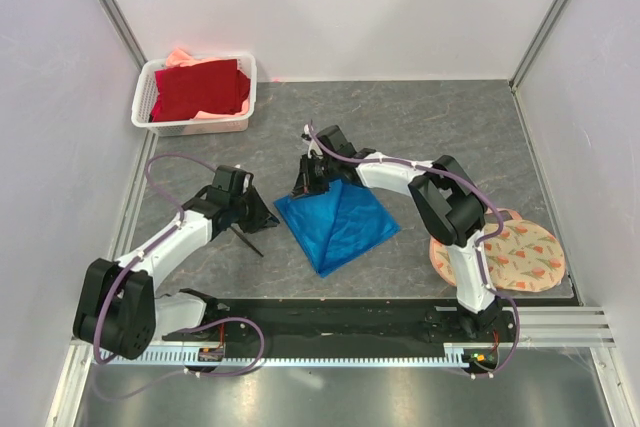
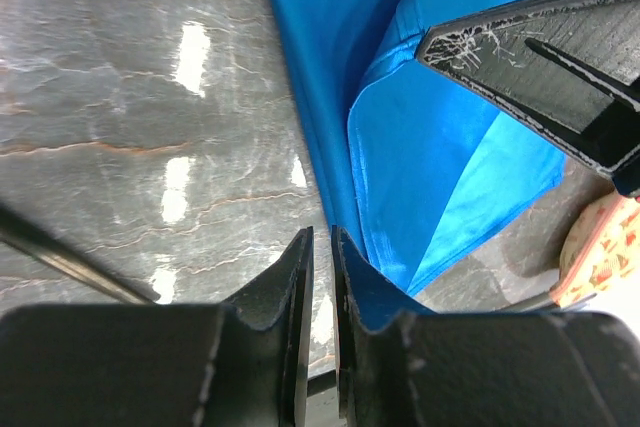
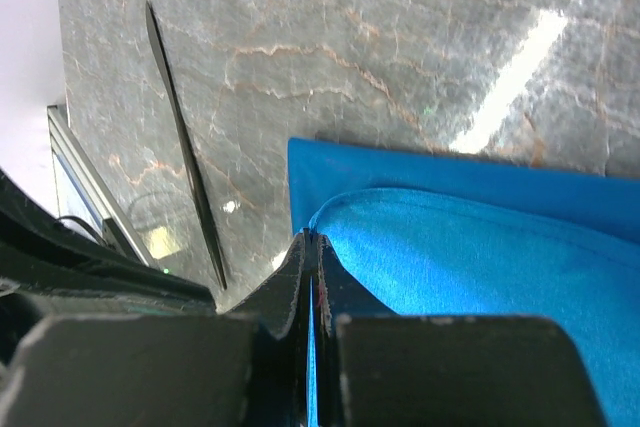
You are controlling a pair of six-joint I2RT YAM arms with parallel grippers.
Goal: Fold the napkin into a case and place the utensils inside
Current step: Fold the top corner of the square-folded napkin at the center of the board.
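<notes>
Grey marbled table (image 1: 450,117) fills the enclosure between white walls; a white basket (image 1: 195,97) of dark red cloth sits at its far left corner and a round floral mat (image 1: 515,257) at the near right edge.

Napkin (image 1: 340,222): lies mid-table as a roughly square layered fold, not yet a long narrow case. Handling, as a judgement: the cloth is light, limp and slightly shiny, so its layers are likely to slide over each other and sag when lifted. It is best taken at a corner or edge, pinching one layer only, and carried low.

Right gripper (image 3: 310,247): clenched on the napkin's upper layer at the far left corner, with a sliver of blue showing between the jaws. The layer curls up off the lower one there.

Left gripper (image 2: 320,247): jaws slightly apart, holding nothing, just beside the napkin's left edge.

Utensil (image 1: 246,240): one thin black piece lies on bare table left of the napkin, close to the left gripper and apart from the cloth. It looks stiff, slender and low-lying, so it probably calls for a pinch across mid-shaft
</notes>
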